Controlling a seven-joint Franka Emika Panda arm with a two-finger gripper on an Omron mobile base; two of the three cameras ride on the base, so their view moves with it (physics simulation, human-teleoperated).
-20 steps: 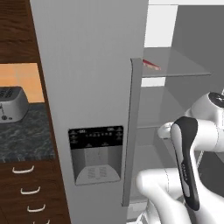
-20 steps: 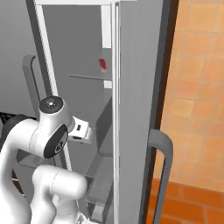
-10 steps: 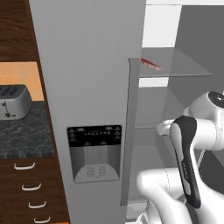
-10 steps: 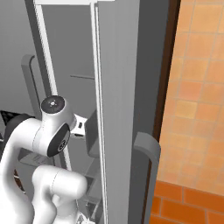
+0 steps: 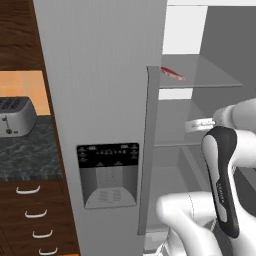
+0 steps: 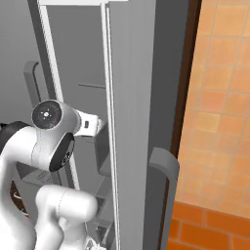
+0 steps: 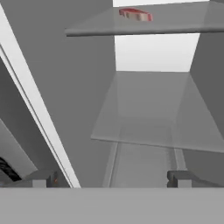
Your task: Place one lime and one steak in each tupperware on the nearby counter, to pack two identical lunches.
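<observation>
My jaws (image 7: pixel 111 179) gape empty; the steak (image 7: pixel 136 14) sits at twelve o'clock on the upper shelf (image 7: pixel 175 26), whose edge I may clip rising.

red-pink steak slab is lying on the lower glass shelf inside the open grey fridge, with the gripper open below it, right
Not quite. The red-pink steak slab lies on the upper glass shelf of the open grey fridge, as the hand view shows. The lower glass shelf is bare. The gripper is open below it.
</observation>
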